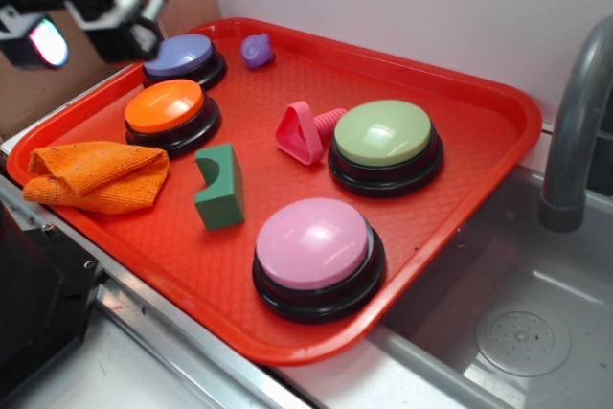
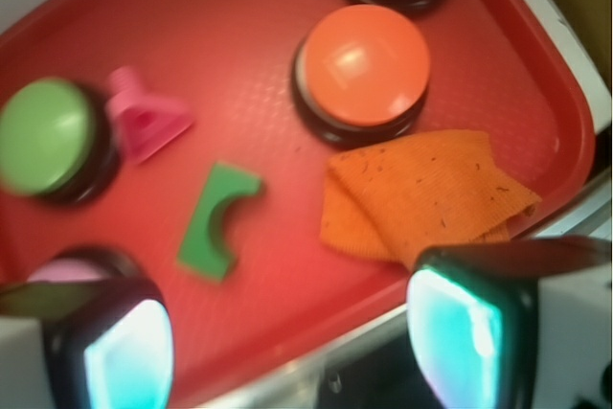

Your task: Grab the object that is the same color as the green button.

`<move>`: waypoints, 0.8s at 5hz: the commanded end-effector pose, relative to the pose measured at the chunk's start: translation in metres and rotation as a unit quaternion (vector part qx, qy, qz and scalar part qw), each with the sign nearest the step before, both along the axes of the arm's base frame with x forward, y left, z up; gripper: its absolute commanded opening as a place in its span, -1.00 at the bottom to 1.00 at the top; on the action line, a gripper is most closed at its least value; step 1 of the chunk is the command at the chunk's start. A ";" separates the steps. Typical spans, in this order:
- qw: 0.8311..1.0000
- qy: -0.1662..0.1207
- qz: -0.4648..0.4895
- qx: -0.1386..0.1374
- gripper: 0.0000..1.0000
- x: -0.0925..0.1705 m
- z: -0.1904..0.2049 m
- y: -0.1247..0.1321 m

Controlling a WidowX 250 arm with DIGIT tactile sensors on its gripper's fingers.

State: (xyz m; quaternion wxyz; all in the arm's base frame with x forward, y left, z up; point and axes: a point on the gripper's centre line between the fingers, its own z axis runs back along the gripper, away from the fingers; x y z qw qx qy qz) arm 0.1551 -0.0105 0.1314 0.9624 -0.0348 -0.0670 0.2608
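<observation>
Red tray [image 1: 498,112] carries the green button [image 1: 383,133] and green block [image 1: 220,189]. Gripper [image 2: 292,332] hovers with fingers spread wide, holding nothing; the block lies ahead, between its fingers, well apart.

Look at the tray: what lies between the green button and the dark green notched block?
In the exterior view, the pink triangular piece sits beside the green button, partly in that stretch; otherwise only bare red tray runs down to the green block.
</observation>
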 end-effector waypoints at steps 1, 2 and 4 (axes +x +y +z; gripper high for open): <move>0.998 -0.004 0.067 0.007 1.00 0.031 -0.049 -0.020; 0.992 0.005 0.121 0.040 1.00 0.033 -0.069 -0.018; 0.989 -0.001 0.146 0.009 1.00 0.032 -0.101 -0.017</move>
